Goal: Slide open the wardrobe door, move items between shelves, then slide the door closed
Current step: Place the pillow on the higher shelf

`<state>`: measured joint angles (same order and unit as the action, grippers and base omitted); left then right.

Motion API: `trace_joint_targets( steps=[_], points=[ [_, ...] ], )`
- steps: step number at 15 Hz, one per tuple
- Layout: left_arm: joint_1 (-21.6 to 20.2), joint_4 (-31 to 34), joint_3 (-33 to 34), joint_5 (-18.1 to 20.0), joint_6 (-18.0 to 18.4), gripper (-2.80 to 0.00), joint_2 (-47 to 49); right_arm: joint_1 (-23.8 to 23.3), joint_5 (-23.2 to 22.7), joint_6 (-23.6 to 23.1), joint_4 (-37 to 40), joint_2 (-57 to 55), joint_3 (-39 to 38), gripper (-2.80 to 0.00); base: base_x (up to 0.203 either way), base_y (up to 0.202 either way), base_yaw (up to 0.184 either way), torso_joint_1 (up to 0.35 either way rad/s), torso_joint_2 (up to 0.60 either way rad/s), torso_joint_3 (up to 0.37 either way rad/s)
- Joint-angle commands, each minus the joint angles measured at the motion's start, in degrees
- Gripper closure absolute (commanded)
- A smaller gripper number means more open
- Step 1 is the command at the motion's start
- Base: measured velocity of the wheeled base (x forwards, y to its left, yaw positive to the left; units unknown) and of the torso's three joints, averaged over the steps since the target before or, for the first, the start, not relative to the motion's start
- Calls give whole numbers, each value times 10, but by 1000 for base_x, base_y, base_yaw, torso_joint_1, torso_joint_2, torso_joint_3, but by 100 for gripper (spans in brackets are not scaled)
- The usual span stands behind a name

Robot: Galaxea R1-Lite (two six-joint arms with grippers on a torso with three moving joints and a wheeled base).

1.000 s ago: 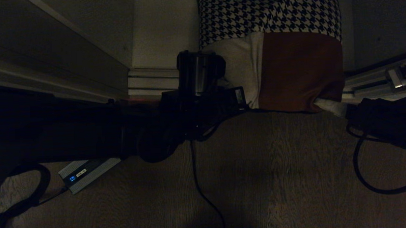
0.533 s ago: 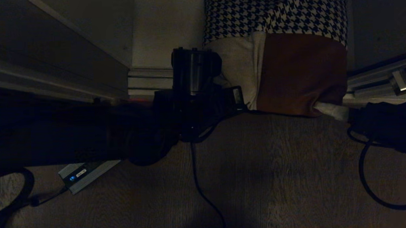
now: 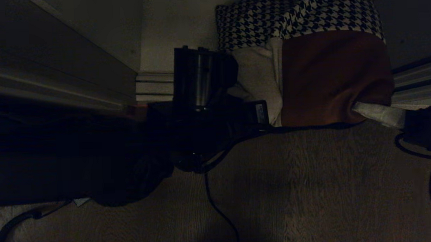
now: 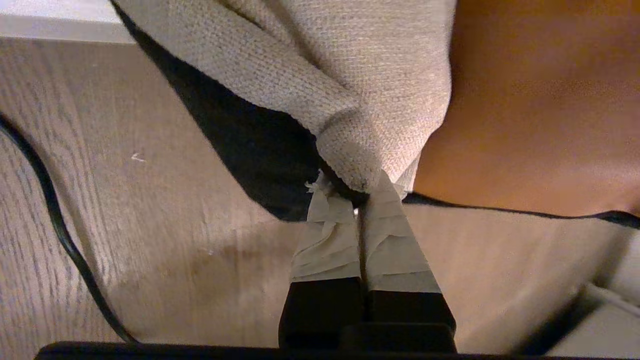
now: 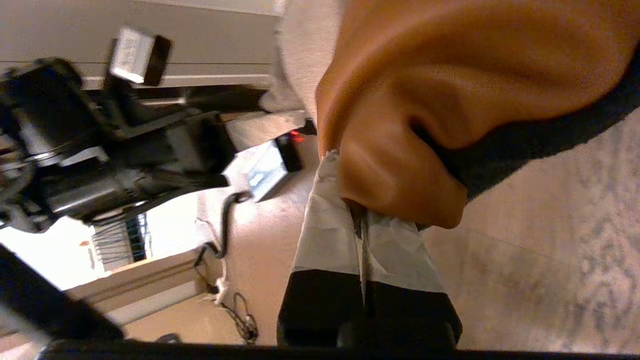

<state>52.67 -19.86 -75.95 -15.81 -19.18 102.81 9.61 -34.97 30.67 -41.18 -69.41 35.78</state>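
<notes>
the left gripper [image 4: 361, 200] has its taped jaws pinched tight on the beige near-left corner of the cushion [image 3: 307, 71]. the right gripper [image 5: 361, 215] is likewise clamped on the rust-brown near-right corner. the cushion hangs between them above the wooden floor [image 3: 311, 189], at the wardrobe's open front.

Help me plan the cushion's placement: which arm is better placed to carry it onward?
Neither alone: the left claw pinches the cushion at its beige corner, the right claw at its rust corner; both are needed.
</notes>
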Motion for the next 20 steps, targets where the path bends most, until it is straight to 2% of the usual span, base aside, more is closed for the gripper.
trace_joint_targets(
  steps=[1, 7, 11, 16, 20],
  points=[
    [12, 2, 5, -1, -1, 0, -33, 8, -2, 2, 22, 52, 8, 0, 0, 0, 0, 0, 0, 0],
    [72, 13, 70, -4, -1, 0, -89, 45, -3, 2, 166, 163, 14, 0, 0, 0, 0, 0, 0, 0],
    [99, 6, 128, -3, 0, 0, -124, 55, -6, 2, 213, 208, 12, 0, 0, 0, 0, 0, 0, 0],
    [124, 5, 126, -3, 4, 0, -149, 59, -9, 2, 283, 268, 32, 0, 0, 0, 0, 0, 0, 0],
    [141, 7, 132, -1, 26, 0, -200, 59, -13, 2, 372, 325, 85, 0, 0, 0, 0, 0, 0, 0]
  ],
)
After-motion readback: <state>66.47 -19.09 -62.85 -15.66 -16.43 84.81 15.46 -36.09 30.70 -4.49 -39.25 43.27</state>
